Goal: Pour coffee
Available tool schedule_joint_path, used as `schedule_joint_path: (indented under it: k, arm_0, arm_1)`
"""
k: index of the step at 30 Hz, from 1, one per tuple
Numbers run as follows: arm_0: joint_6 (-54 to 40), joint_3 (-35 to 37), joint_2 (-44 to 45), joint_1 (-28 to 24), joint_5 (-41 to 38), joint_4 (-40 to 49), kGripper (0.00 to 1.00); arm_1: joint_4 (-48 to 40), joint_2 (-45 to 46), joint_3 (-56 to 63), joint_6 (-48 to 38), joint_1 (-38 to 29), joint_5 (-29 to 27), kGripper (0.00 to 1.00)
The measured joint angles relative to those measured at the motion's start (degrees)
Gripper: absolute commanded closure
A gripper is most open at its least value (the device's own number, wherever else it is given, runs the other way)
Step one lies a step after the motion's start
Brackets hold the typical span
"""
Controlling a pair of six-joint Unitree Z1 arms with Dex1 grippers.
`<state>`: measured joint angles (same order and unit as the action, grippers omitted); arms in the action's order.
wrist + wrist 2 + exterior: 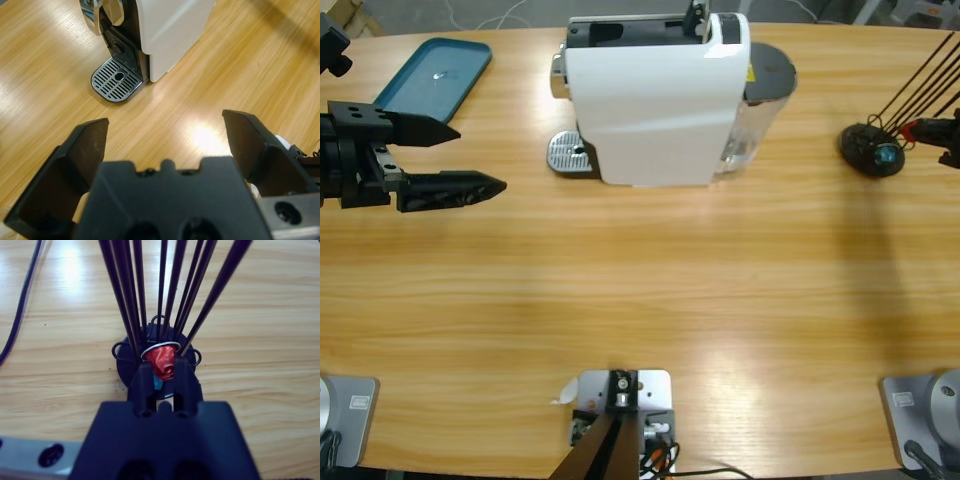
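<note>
No coffee is in view. A white coffee machine (655, 100) stands at the back middle of the table, its metal drip grate (568, 152) bare. My left gripper (480, 157) hovers open and empty left of the machine, jaws pointing at it. In the left wrist view the grate (116, 80) and machine (170, 25) lie ahead of the gripper (165, 122). My right gripper (162, 382) is shut on a red capsule (162, 362) inside a black wire capsule rack (150, 300). That rack (875, 150) is at the far right in the high view, where the right gripper (935, 130) barely shows.
A teal tray (435, 75) lies at the back left corner. The machine's clear water tank (760, 110) sticks out on its right side. A blue capsule (887, 155) sits in the rack's base. A dark cable (20, 310) runs over the table beside the rack.
</note>
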<state>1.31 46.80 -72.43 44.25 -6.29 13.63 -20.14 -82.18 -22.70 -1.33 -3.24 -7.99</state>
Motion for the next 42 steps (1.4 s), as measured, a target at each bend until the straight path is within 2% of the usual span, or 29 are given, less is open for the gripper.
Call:
schedule_joint_path:
  k: [7, 13, 21, 32, 33, 34, 35, 36, 38, 42]
  arm_0:
    - [0.05, 0.00, 0.00, 0.00, 0.00, -0.36, 0.013]
    - [0.39, -0.24, 0.00, 0.00, 0.00, -0.54, 0.013]
    - [0.40, -0.45, 0.06, 0.30, 0.00, -0.69, 0.013]
    - [0.40, -0.99, 0.64, 0.61, 0.00, -0.92, 0.013]
    - [0.40, -1.04, 0.64, 0.61, 0.00, -0.94, 0.013]
    - [0.40, -1.06, 0.65, 0.61, 0.00, -0.94, 0.013]
    - [0.40, -1.10, 0.65, 0.61, 0.00, -0.94, 0.013]
    - [0.40, -1.13, 0.65, 0.63, 0.00, -0.94, 0.013]
    - [0.40, -1.27, 0.65, 0.73, 0.00, -0.94, 0.013]
    - [0.40, -1.71, 0.65, 1.15, 0.00, -1.05, 0.013]
  arm_1:
    - [1.56, 1.35, -0.42, 0.00, 0.00, 0.00, 1.000]
    - [9.31, 6.60, -5.51, 0.00, 0.00, -0.01, 1.000]
    - [15.51, 11.12, -11.41, -0.01, -0.31, -0.18, 1.000]
    - [24.87, 16.86, -19.39, -0.02, -3.93, -2.85, 0.992]
    - [25.69, 17.55, -19.88, -0.02, -4.45, -3.14, 0.791]
    - [26.51, 18.13, -19.98, -0.02, -4.96, -3.29, 0.456]
    - [27.45, 18.77, -19.98, -0.02, -5.36, -3.39, 0.210]
    - [28.51, 19.56, -19.98, -0.10, -5.78, -3.48, 0.059]
    - [31.40, 20.74, -19.99, -1.55, -7.01, -3.52, 0.001]
    - [35.81, 22.47, -18.06, -7.06, -10.23, -4.10, 0.013]
